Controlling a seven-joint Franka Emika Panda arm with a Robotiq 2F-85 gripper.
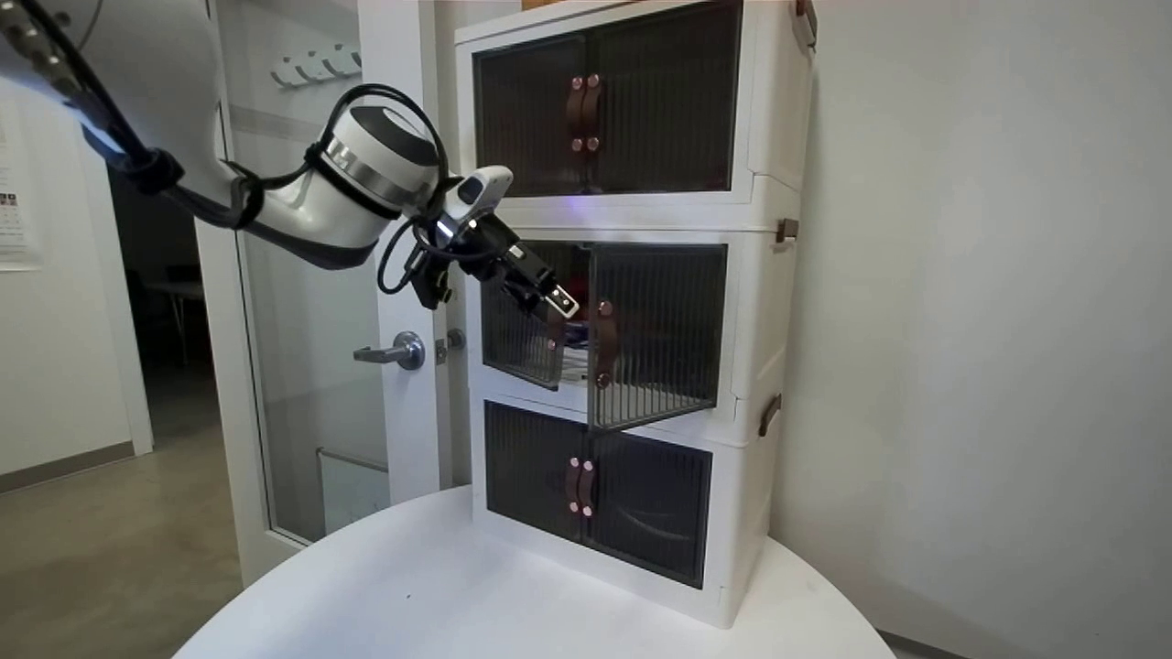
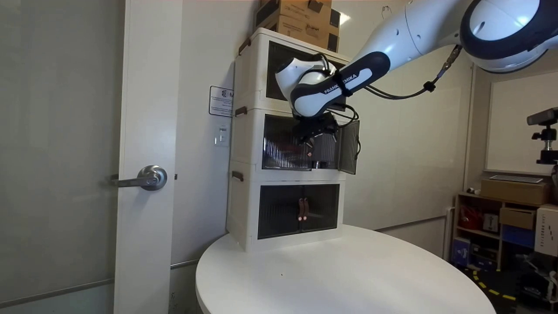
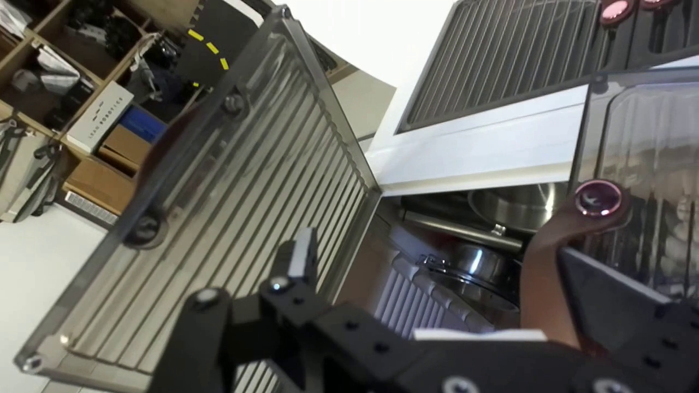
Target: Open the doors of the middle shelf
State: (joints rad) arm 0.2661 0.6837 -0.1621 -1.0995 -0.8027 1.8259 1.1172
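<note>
The claw [image 3: 434, 251] is spread wide, with nothing gripped between its 2 fingers [image 3: 297, 256]; 1 of them overlaps the strap handle [image 3: 538, 278] of the ajar door [image 1: 513, 343] and seems to sit within its loop, though whether they touch I cannot tell. On the opposite finger's side stands the swung-out door [image 3: 235, 207]; both belong to the middle shelf [image 1: 771, 329]. My reading: the swung-out door is done, and drawing the ajar door is the step in hand. Hooking should serve better than pinching: set the finger well behind the strap handle, then lead it round in an arc about the door's hinged side, since a straight tug may slip off. Give the swung-out door room, as a knock could send it back. Don't probe deep, with shiny metal ware [image 3: 475, 267] inside. Pull gently and slowly at the start, so the cabinet [image 1: 659, 215] doesn't slide or rock on the worktop [image 1: 494, 586].
</note>
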